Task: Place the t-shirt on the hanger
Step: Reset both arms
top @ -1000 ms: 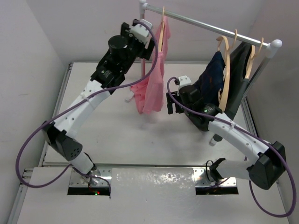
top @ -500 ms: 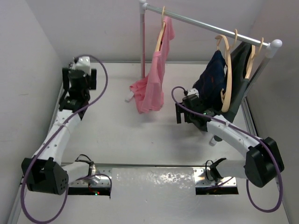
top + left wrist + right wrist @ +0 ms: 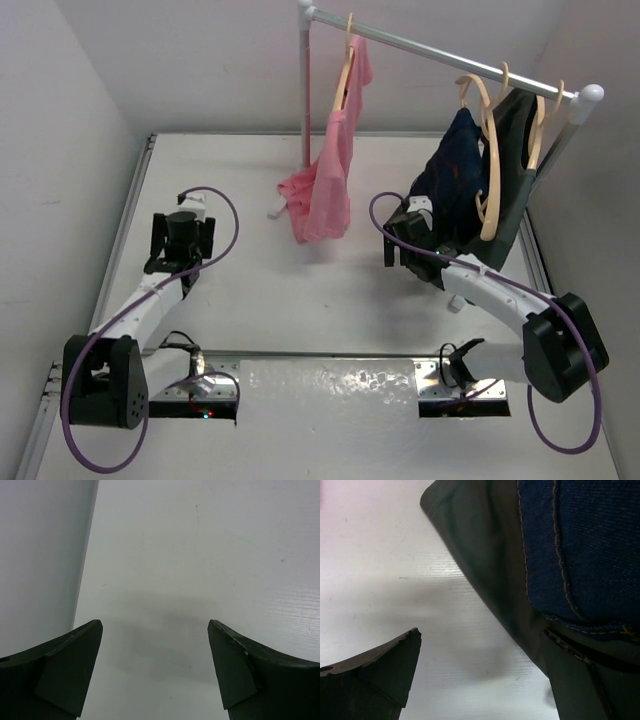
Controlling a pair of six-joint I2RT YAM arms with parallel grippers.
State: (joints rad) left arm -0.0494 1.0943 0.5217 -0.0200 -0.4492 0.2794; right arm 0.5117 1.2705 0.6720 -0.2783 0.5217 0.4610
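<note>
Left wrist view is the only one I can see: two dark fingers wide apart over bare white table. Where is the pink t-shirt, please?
Observer: The t-shirt hangs on the hanger, which is hooked on the rail near its left end.
Operator: Does the right gripper hold it?
Observer: No. The right gripper is open and empty, apart from the shirt, close beside the dark navy garment.
Operator: And where is my left gripper compared with the shirt?
Observer: The left gripper is low over the left side of the table, well away from the shirt.
</note>
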